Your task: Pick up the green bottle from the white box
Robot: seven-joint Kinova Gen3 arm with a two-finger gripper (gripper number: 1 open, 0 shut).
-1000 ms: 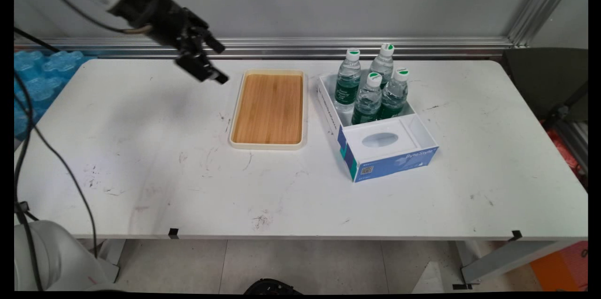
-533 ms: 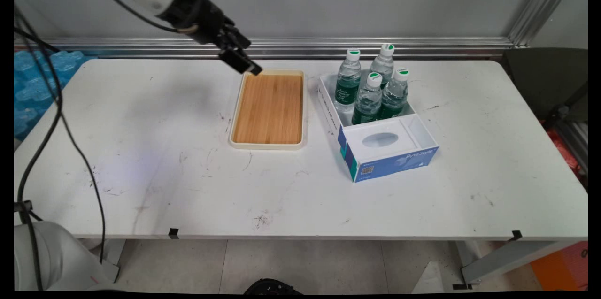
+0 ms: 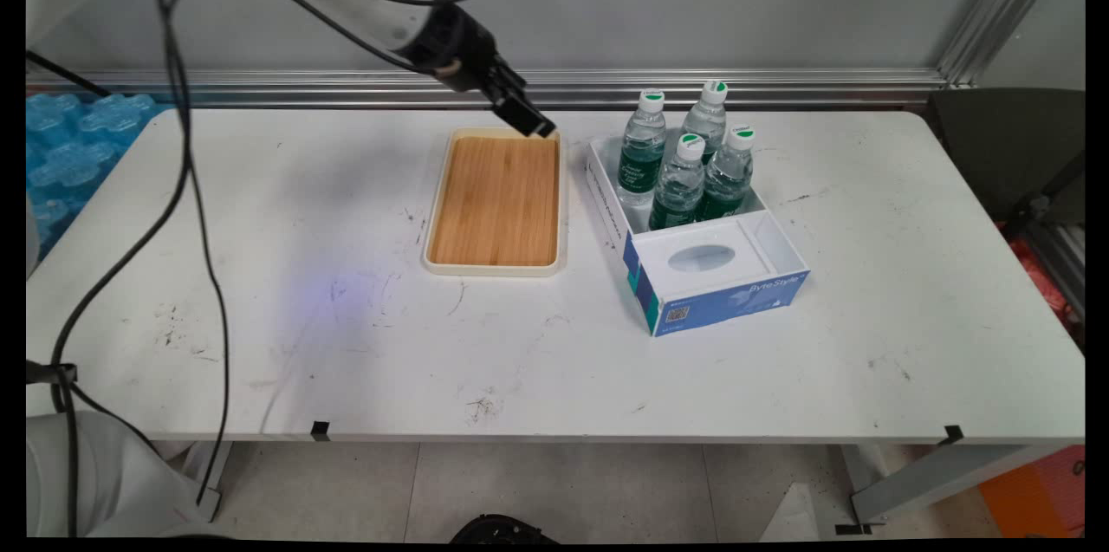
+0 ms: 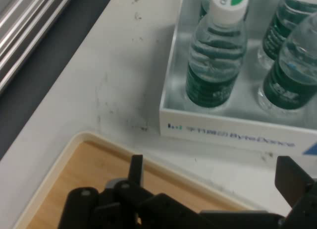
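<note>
The light is bright and even in both views. The white table (image 3: 606, 344) shines softly, with no hard glare. A faint grey shadow lies on it at the left of the main view. In the hand view the bottles (image 4: 216, 55) look a little soft and blurry.

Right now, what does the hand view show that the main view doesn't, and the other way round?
Only the hand view shows the claw open, its two fingers apart with nothing between them, and a close look at the box wall's lettering. Only the main view shows all four bottle caps, the whole tray, the table and the claw's place above the tray's far right corner. Both show the tray, the box and bottles standing in it.
</note>
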